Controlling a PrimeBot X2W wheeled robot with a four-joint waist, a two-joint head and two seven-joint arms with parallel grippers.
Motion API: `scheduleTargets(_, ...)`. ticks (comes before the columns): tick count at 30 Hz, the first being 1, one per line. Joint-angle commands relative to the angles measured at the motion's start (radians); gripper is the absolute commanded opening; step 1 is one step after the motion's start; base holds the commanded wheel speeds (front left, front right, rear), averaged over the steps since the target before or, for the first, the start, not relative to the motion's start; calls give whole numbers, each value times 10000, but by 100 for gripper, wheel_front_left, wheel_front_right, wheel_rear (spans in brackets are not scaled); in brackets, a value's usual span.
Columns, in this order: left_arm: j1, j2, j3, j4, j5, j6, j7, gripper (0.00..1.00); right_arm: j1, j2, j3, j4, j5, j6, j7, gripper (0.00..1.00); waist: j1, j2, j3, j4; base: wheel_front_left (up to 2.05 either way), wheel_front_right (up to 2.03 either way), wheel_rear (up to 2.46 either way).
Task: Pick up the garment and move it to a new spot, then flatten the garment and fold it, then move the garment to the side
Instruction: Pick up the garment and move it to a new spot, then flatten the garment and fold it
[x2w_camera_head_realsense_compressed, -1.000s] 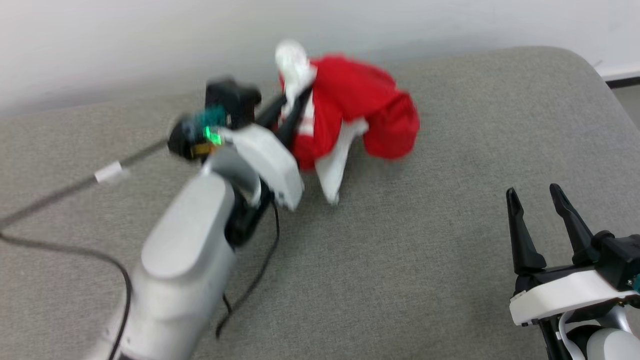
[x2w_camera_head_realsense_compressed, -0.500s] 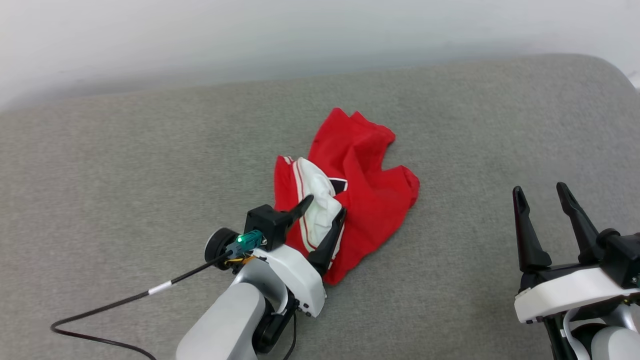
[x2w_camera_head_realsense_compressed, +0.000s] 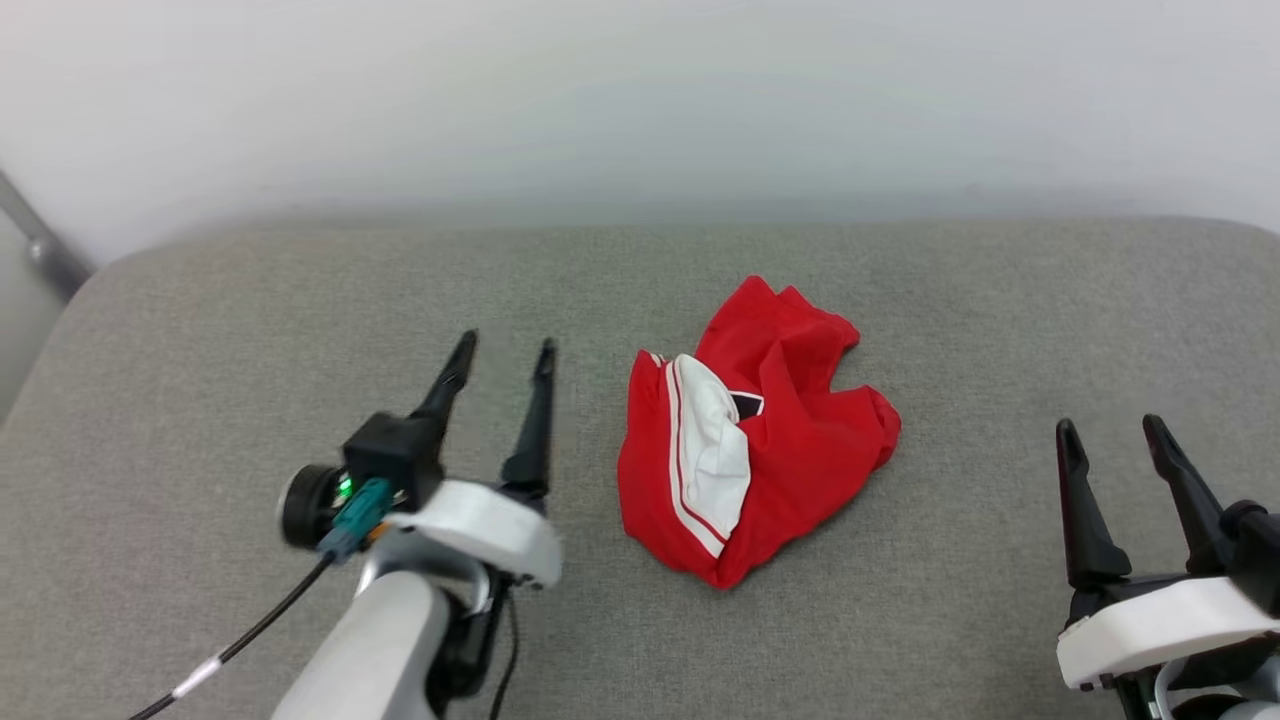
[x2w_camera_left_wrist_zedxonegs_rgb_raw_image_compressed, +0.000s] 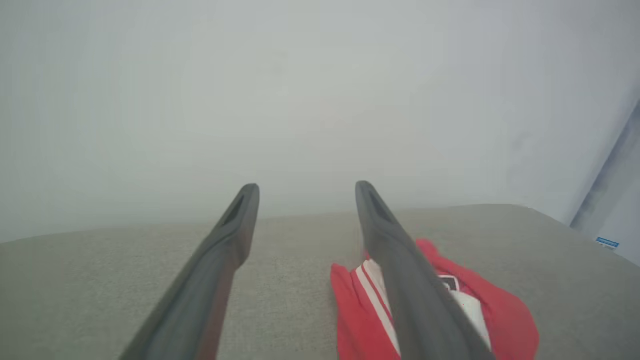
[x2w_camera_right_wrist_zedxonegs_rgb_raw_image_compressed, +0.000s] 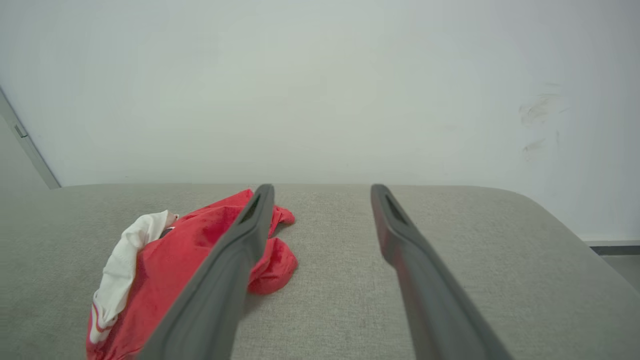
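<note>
Red cloth bunched this tightly could spoil the flattening: I'd judge a pinch on the garment (x2w_camera_head_realsense_compressed: 760, 440) may catch several layers and lift it twisted. It lies crumpled mid-cushion (x2w_camera_head_realsense_compressed: 900, 620). The left gripper (x2w_camera_head_realsense_compressed: 505, 348), spread and empty, stands just beside it; the right gripper (x2w_camera_head_realsense_compressed: 1111, 428), likewise spread, touches nothing, well apart.
</note>
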Motion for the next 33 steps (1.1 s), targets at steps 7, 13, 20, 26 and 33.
scheduleTargets(7, 1426, 1009, 701, -445, 156, 815, -18, 100, 515, 12, -68, -52, 219, -5, 140, 100, 1, 0, -417, 111, 0, 0, 0)
scheduleTargets(13, 2225, 1501, 875, -964, 117, 1141, 263, 100, 742, 13, -102, -86, 363, -5, 193, 100, 1, 0, -564, 36, 0, 0, 0)
scheduleTargets(20, 2513, 1605, 808, -1325, 50, 1241, 483, 100, 832, 13, 30, -137, 337, -5, 295, 100, 1, 0, -600, 40, 0, 0, 0)
scheduleTargets(26, 2505, 1594, 818, -1447, -10, 1297, 570, 100, 763, 13, 145, -194, 279, -7, 334, 100, 1, 0, -607, 68, 0, 0, 0)
scheduleTargets(33, 2339, 1602, 760, -1523, -85, 1251, 676, 100, 708, 13, 205, -230, 357, -7, 359, 100, 1, 0, -546, 111, 0, 0, 0)
